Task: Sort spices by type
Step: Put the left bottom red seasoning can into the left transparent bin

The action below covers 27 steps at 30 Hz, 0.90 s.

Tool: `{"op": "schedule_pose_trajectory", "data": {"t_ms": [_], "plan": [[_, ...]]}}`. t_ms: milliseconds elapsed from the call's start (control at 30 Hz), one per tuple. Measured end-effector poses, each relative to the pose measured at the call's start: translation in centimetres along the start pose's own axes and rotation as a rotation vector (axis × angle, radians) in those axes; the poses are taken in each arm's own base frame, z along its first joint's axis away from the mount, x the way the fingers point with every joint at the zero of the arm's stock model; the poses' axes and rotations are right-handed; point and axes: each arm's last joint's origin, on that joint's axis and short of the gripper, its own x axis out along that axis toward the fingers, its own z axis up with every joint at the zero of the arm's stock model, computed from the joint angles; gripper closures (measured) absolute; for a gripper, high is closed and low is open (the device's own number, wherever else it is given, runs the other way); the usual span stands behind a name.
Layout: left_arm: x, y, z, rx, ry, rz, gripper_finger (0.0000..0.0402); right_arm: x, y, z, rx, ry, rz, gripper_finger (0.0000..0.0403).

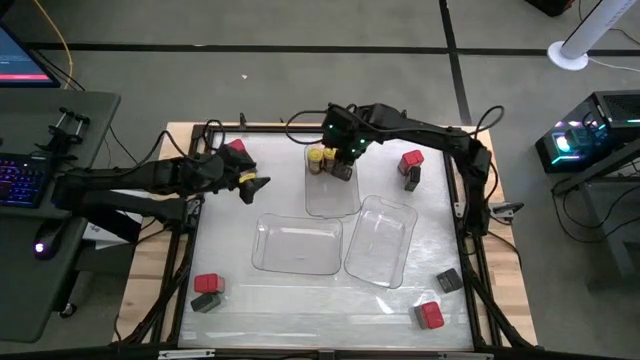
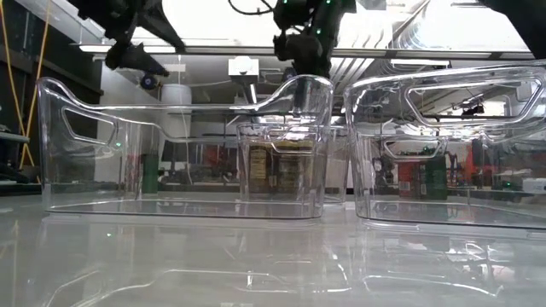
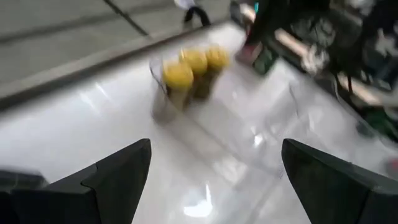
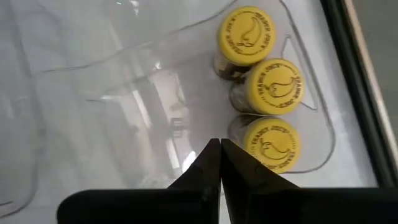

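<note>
Three yellow jars (image 4: 267, 87) sit in the far tray (image 1: 330, 190). Reds (image 1: 410, 158) and greys (image 1: 448, 280) lie scattered near the table's edges. Right tool (image 4: 220, 163) clenched empty above tray; left tool (image 3: 211, 180) released, empty.

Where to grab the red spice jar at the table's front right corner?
Grip the red spice jar across its body from straight above. It appears to lie tipped on the table, apart from the dark jar, so both sides look open; its square cap likely suits the fingers less.
</note>
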Motion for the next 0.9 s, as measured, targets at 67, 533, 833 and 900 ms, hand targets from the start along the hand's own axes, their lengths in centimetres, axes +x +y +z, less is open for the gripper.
{"op": "schedule_pose_trajectory", "data": {"t_ms": [67, 533, 833, 900], "plan": [[0.0, 0.1, -0.6, -0.048, 0.085, -0.018, 0.0053, -0.1, 0.0, 0.0, 0.011, -0.001, 0.014, 0.0403], [-5.5, -5.5, -9.8, -0.007, 0.750, -0.278, 0.0053, 0.2, 0.3, 0.0, -0.035, -0.004, 0.068, 0.0403], [-8.0, -8.0, -14.2, 0.105, 0.975, -0.104, 0.0064, 0.2, 0.3, 0.1, -0.064, -0.012, 0.069, 0.0403], [-8.4, -8.3, -13.9, 0.051, 0.977, -0.068, 0.0088, 0.2, 0.2, 0.1, -0.067, -0.014, 0.068, 0.0403]]}}
